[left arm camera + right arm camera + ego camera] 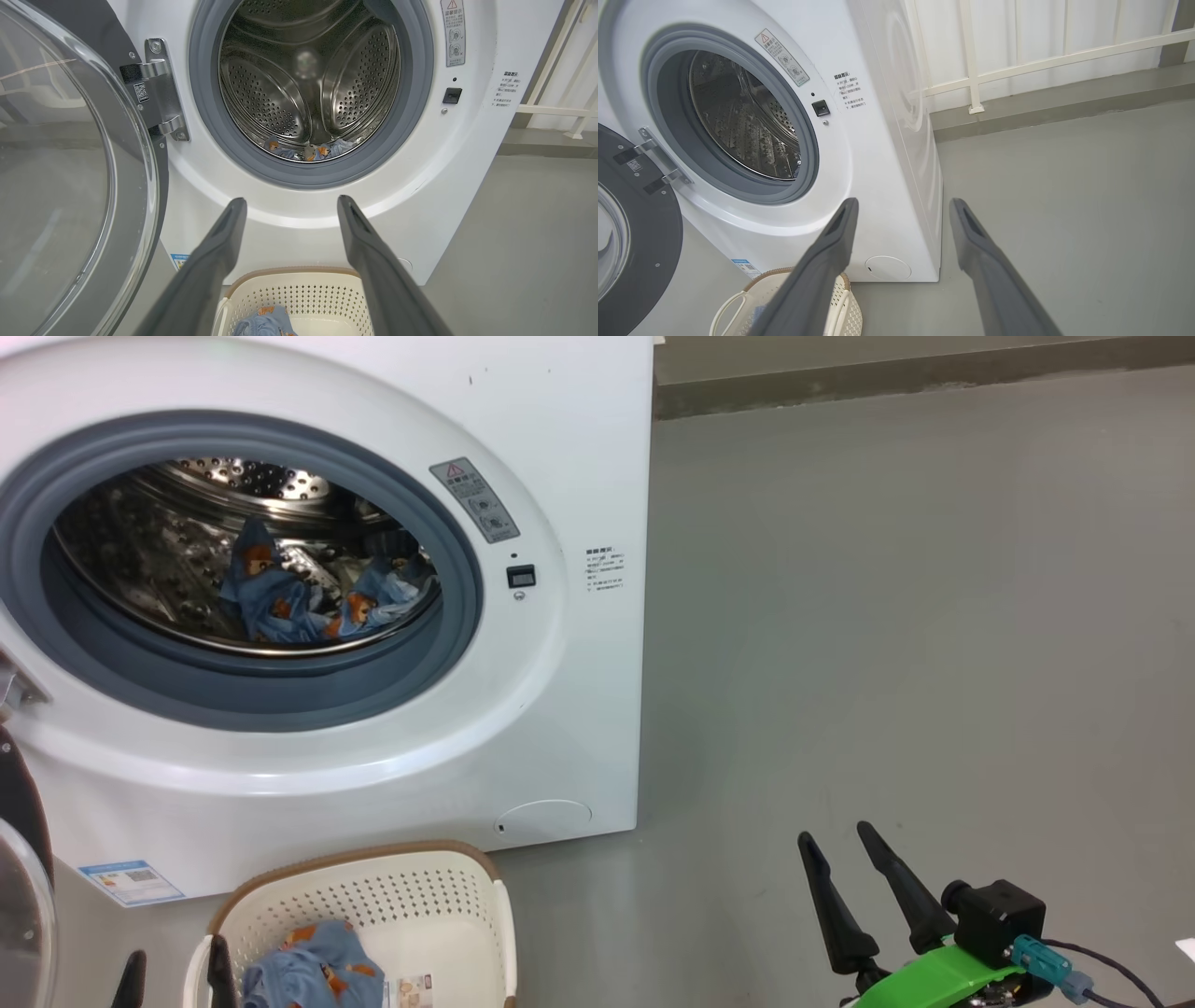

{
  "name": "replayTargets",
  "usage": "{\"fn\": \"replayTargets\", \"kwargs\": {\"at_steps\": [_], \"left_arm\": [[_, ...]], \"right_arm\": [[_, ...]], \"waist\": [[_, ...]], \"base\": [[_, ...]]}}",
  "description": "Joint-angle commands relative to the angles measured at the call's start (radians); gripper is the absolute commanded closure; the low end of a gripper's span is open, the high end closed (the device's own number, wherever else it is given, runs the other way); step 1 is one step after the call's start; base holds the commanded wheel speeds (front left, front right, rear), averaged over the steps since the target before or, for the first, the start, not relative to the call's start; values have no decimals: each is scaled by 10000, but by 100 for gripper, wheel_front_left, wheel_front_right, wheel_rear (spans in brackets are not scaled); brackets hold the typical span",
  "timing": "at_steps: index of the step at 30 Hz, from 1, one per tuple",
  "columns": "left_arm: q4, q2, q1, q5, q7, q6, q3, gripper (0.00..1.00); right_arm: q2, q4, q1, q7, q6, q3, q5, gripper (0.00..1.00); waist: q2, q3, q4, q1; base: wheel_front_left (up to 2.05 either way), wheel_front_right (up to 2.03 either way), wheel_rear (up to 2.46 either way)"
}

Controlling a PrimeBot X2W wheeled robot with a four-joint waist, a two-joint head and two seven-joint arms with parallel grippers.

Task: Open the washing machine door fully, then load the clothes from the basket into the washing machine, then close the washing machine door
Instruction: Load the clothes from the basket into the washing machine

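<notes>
Well ahead of and below your left gripper (pixel 290 199) — fingers apart, empty — a blue garment (pixel 264 322) lies in the basket (pixel 299 275); your right gripper (pixel 834 833), also spread, hangs well aside.

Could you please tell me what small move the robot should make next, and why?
Probably lower the open left end effector onto the blue piece in the basket: the door stands open, other clothes lie in the drum, and it hangs short of the basket, which is ahead and below.
</notes>
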Motion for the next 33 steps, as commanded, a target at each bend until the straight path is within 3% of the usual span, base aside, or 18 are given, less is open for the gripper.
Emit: {"fn": "replayTargets", "kwargs": {"at_steps": [1, 23, 33], "left_arm": [[-307, 75, -122, 129, -53, 21, 409, 0], [-350, -163, 328, 108, -53, -159, 714, 0], [295, -166, 172, -129, -53, -271, 578, 0]], "right_arm": [[20, -214, -66, -48, 16, 189, -104, 0], [20, -319, 14, -48, 16, 103, -147, 0], [20, -360, -71, -48, 16, 100, -59, 0]], "waist": [[0, -17, -9, 0], [0, -22, 53, 0], [0, 446, 98, 0]], "base": [[0, 0, 0], [0, 0, 0], [0, 0, 0]]}}
